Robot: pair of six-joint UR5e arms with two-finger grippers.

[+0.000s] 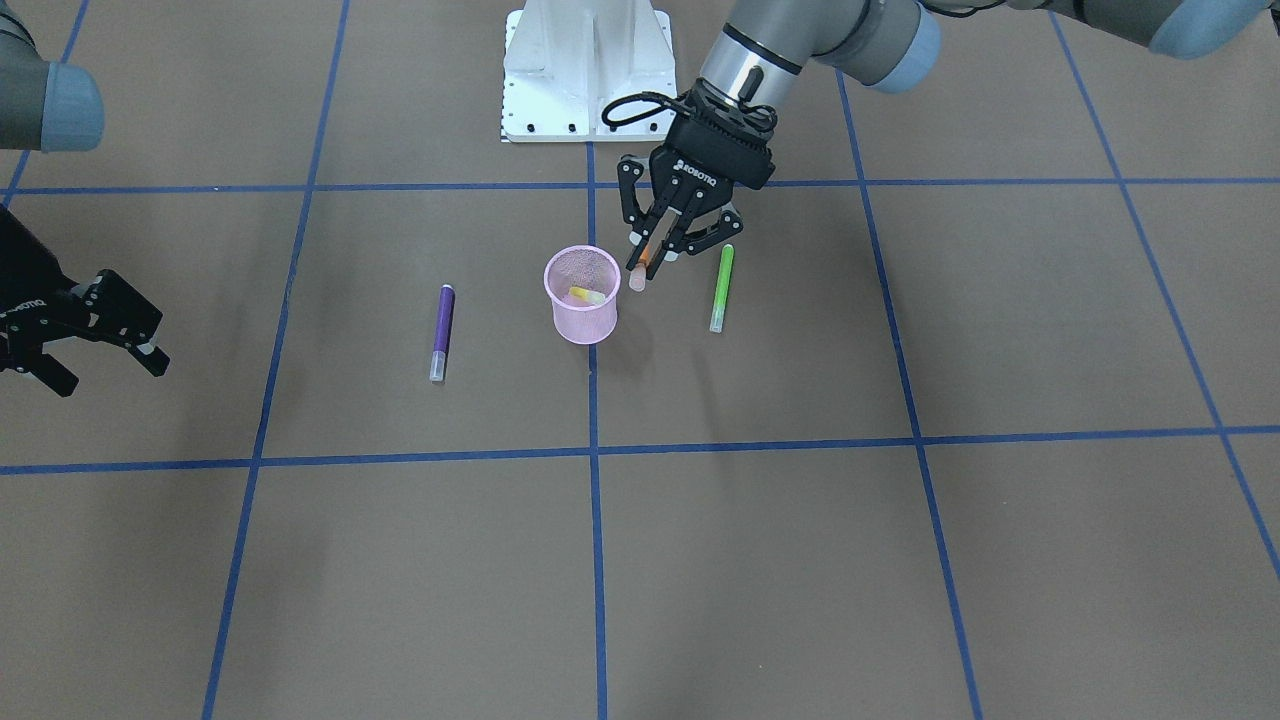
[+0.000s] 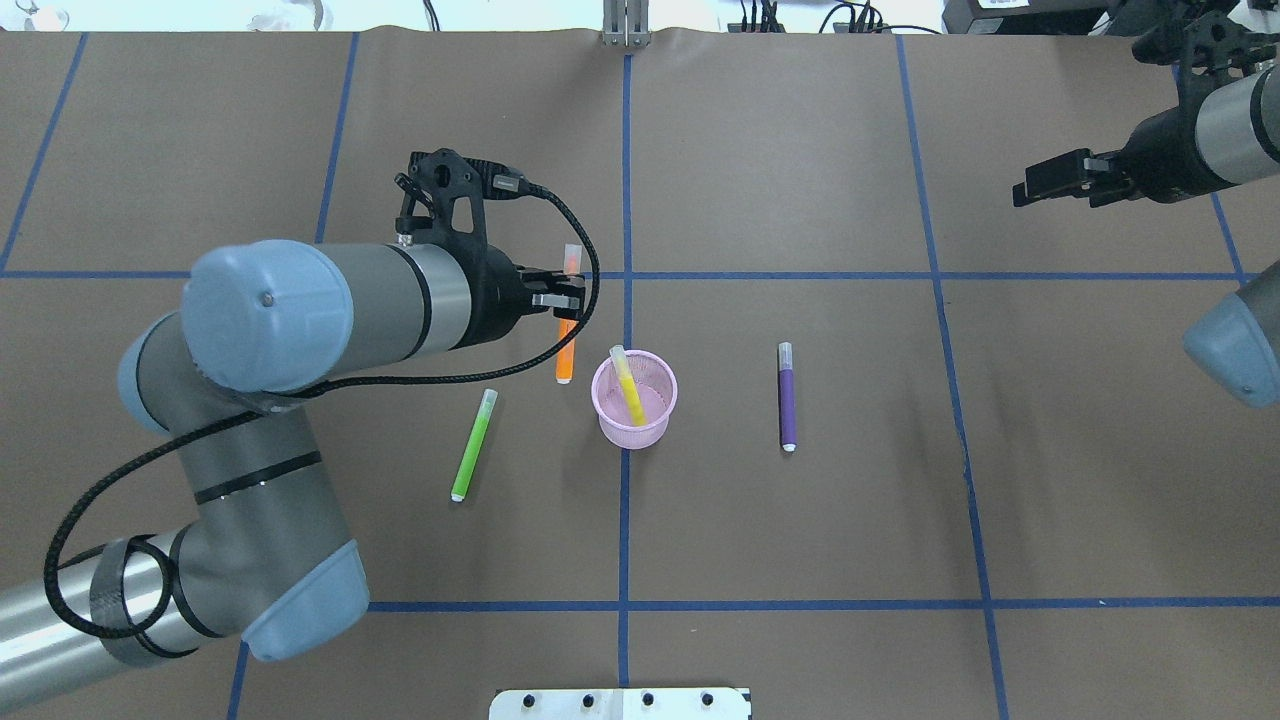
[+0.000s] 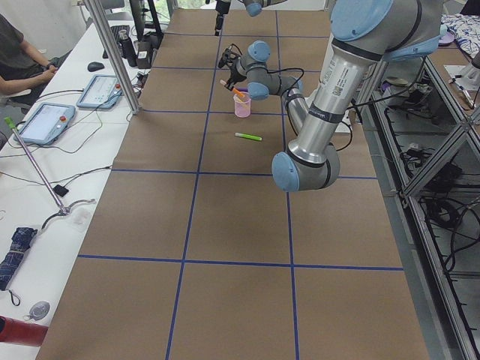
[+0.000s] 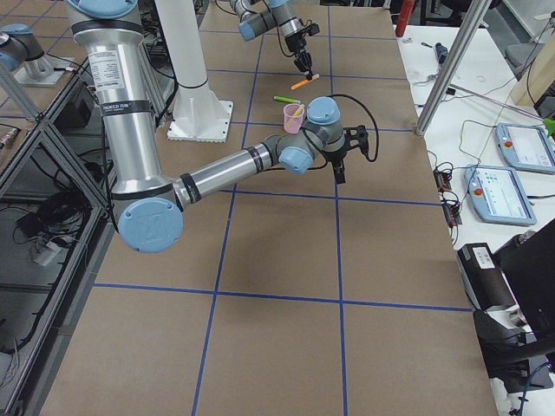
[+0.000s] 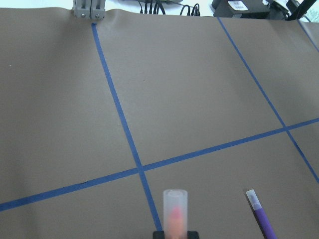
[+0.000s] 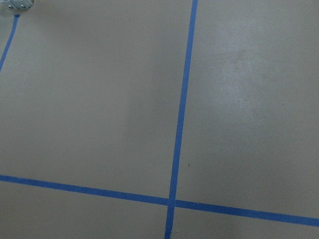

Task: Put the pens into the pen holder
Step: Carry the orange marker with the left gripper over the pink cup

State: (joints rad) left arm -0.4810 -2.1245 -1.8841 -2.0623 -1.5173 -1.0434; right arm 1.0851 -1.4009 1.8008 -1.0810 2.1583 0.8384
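Left gripper (image 1: 655,250) is clenching the orange pen (image 1: 645,262) near its middle and is holding it in the air, just beside the pen holder (image 1: 585,325) and not yet over its opening. The pen is hanging tilted, its pale cap pointing away from the robot. I judge that it is being gripped at the middle so that it balances, and that it must be turned more upright before it can drop through the rim.

The pink holder is standing upright on the table (image 1: 800,550), between the two arms, probably so that either arm can reach it. The yellow pen (image 1: 586,295) is already leaning inside it. The green pen (image 1: 721,288) is lying flat on the left arm's side and the purple pen (image 1: 442,332) is lying flat on the right arm's side, both near the holder.

Right gripper (image 1: 105,365) is waiting well apart over the open table, its fingers spread and holding nothing.

Some things are hard to see. The black fingers are covering the middle of the orange pen. The left wrist camera is showing only the pen's cap and the purple pen, not the holder. The right wrist camera is showing only brown paper and blue tape lines (image 6: 180,114). The mesh is blurring the lower end of the yellow pen.
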